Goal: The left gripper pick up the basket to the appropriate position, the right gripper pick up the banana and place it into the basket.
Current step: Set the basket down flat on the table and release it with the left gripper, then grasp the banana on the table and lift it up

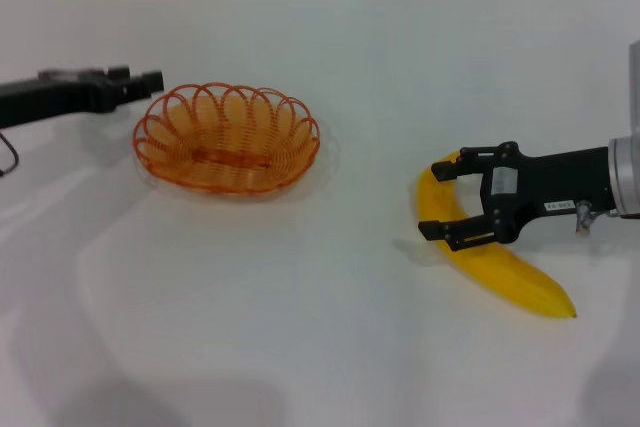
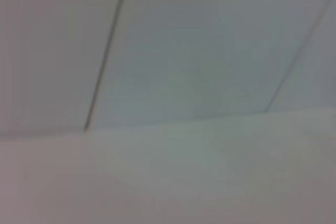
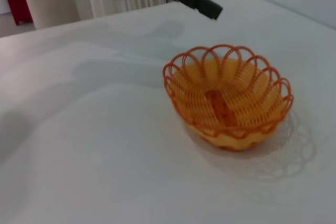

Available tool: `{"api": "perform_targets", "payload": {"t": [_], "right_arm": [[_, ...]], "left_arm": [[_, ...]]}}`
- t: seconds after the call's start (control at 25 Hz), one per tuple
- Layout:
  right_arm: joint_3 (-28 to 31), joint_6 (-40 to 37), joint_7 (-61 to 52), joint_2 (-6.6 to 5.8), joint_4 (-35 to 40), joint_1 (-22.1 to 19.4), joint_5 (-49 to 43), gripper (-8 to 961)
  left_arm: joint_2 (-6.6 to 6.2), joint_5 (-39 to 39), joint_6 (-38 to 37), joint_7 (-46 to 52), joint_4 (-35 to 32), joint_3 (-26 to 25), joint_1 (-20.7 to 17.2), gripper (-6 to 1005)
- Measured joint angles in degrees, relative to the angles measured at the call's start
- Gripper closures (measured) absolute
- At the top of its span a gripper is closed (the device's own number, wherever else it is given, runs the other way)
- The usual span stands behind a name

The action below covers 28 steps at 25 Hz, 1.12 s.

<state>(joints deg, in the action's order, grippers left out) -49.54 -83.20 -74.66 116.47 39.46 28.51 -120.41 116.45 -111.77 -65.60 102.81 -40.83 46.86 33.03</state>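
Left wrist view: pretty much useless, just blurry pale surfaces with a couple of dark seam lines, no fingers, no basket.

Head view fills in the rest. Left end effector (image 1: pixel 150 81) hanging just off the left rim of the basket (image 1: pixel 228 138), tips close to the wire loops but not touching as far as can be made out. Fingers look partly open from this angle (two dark tips showing). Arm cut off at the left edge.

Right end effector (image 1: pixel 438 201) spread wide, straddling the upper half of the banana (image 1: pixel 487 253), one finger near the top end, the other at mid-length on the basket-facing side. Not clamped, gaps visible on both sides. Middle stretch of the banana hidden behind the black claw body; lower pointed end sticking out free on the white tabletop (image 1: pixel 300 327), well apart from the basket.

Right wrist view: no banana, no own fingers at all. Shows instead the basket (image 3: pixel 228 98) sitting upright and empty on the tabletop (image 3: pixel 105 156), plus the left end effector (image 3: pixel 210 10) poking in above and beyond its rim, clearly off the wire there. Also a beige pot and something red in the background, cropped at the edge.
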Motion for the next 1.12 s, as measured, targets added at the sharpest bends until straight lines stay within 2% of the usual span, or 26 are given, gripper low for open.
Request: {"api": "perform_targets", "payload": {"t": [0.32, 0.6, 0.68, 0.96, 1.12], "right_arm": [[0.25, -0.06, 0.37, 0.14, 0.05, -0.24, 3.24, 91], [0.09, 2.30, 0.36, 0.42, 0.33, -0.26, 5.67, 92], [0.23, 2.87, -0.05, 0.44, 0.47, -0.16, 6.91, 92], [-0.63, 3.01, -5.21, 0.51, 4.10, -0.45, 7.09, 92], [-5.22, 3.01, -12.02, 0.67, 10.96, -3.13, 6.93, 92]], "left_arm": [[0.00, 9.54, -8.39, -18.16, -1.85, 0.07, -4.69, 426], [0.00, 8.76, -10.33, -28.15, -1.50, 0.36, -7.76, 426], [-0.27, 8.70, -11.19, -31.74, -1.86, 0.06, -9.91, 426], [-0.61, 8.83, -15.64, -36.99, -1.99, -0.49, -13.67, 426], [-0.73, 8.48, -15.73, -37.06, -1.99, -0.51, -14.56, 426]]}}
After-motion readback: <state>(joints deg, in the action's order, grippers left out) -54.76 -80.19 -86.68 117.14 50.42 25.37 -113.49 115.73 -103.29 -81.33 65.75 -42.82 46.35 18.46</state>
